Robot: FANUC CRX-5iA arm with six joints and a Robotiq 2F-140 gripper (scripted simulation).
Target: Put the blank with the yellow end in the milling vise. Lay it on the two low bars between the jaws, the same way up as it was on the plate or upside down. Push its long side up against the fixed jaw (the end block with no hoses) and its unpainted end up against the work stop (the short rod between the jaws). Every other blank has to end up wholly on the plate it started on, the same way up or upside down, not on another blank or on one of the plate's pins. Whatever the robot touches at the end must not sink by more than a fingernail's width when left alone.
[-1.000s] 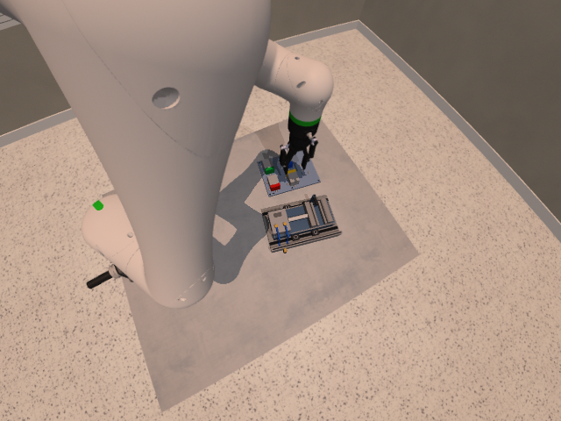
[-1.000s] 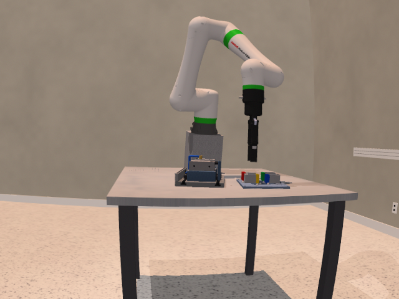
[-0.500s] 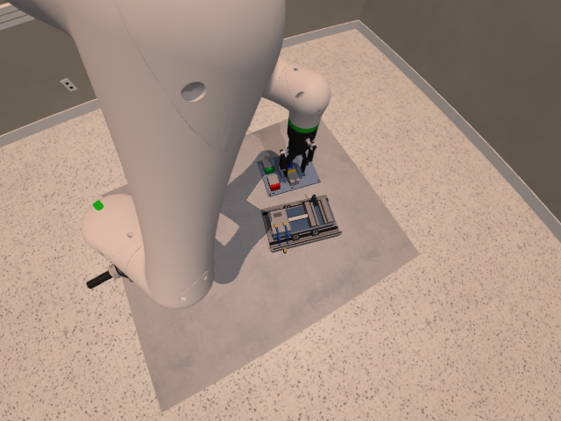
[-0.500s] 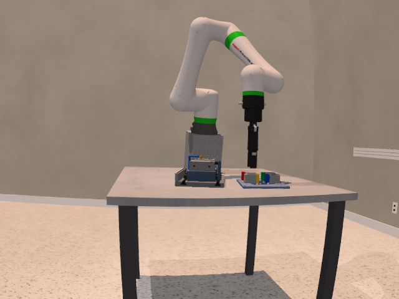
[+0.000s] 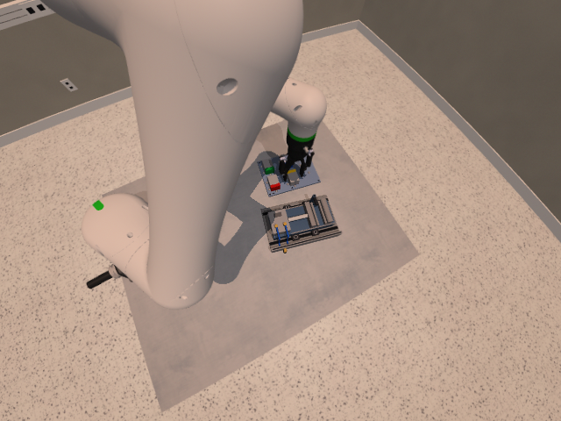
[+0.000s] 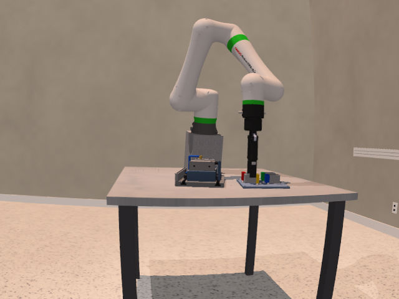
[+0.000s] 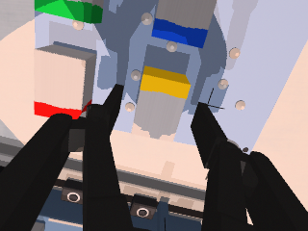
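Observation:
The blank with the yellow end (image 7: pixel 161 98) (image 5: pixel 288 177) lies on the blue-grey plate, between pins. My gripper (image 7: pixel 158 106) is lowered over it, fingers open and standing on either side of the blank's grey body, not touching it. In the exterior view the gripper (image 6: pixel 252 172) reaches down to the plate and the yellow end (image 6: pixel 257 179) shows at its tip. The milling vise (image 5: pixel 300 222) stands beside the plate with nothing between its jaws; its two low bars show pale.
On the same plate lie a red-ended blank (image 7: pixel 62 82), a green-ended blank (image 7: pixel 69 11) and a blue-ended blank (image 7: pixel 182 24), with several small pins (image 7: pixel 136 75) around them. The vise's hoses (image 5: pixel 281 233) are at its near-left end. The robot base stands behind.

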